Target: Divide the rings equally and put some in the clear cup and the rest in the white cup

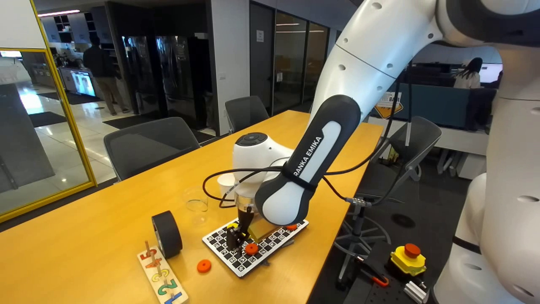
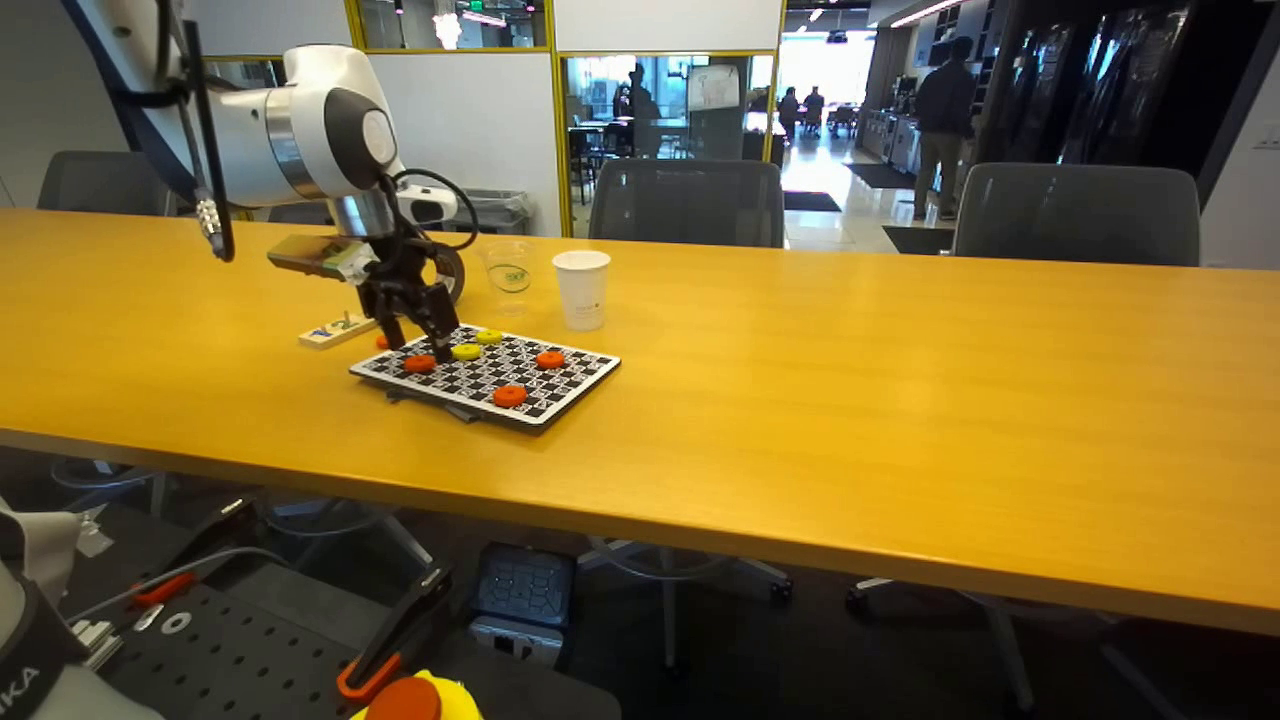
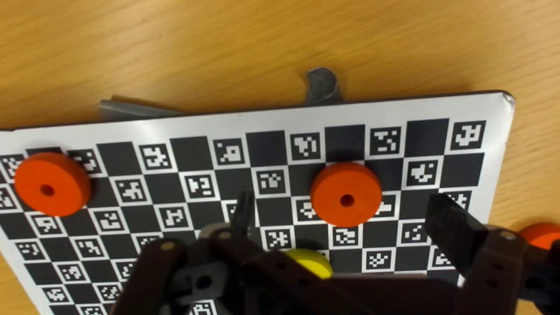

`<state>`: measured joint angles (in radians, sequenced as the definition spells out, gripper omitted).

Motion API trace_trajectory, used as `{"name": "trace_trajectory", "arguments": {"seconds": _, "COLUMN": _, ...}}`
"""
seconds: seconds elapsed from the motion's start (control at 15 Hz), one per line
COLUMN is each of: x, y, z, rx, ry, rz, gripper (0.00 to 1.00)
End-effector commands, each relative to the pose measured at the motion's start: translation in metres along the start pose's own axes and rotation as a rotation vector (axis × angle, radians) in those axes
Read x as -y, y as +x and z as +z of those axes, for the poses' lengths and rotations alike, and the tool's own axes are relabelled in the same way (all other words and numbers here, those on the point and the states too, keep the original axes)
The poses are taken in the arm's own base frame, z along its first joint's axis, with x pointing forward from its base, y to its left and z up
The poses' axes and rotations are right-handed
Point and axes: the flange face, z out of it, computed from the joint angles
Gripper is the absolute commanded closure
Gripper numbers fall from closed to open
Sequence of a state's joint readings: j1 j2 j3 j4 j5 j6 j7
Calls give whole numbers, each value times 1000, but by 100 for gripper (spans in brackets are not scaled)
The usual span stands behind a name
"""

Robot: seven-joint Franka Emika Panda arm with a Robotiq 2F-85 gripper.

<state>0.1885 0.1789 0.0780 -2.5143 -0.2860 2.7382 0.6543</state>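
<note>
Pointing down near an orange-red ring (image 3: 345, 186), the pincer (image 3: 339, 213) is held jaws-apart, presumably for grasping; the clear cup (image 2: 510, 283) and white cup (image 2: 582, 292) are stood mouth-up, likely for filling.

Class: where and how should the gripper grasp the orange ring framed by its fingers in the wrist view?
By the outer edge of the orange ring, probably from straight above, fingers on opposite sides: it lies flat on the checkered board, and its hole looks too narrow.
</note>
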Motion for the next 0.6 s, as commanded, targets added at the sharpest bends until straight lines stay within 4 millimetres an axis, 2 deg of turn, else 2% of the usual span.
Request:
{"name": "trace_trajectory", "arguments": {"seconds": 0.0, "x": 3, "y": 14, "z": 6, "rx": -21, "ry": 1, "rz": 27, "gripper": 0}}
{"name": "trace_trajectory", "arguments": {"seconds": 0.27, "x": -1, "y": 18, "z": 11, "rx": -7, "ry": -2, "rz": 34, "gripper": 0}}
{"name": "trace_trajectory", "arguments": {"seconds": 0.53, "x": -1, "y": 14, "z": 6, "rx": -1, "ry": -2, "rz": 32, "gripper": 0}}
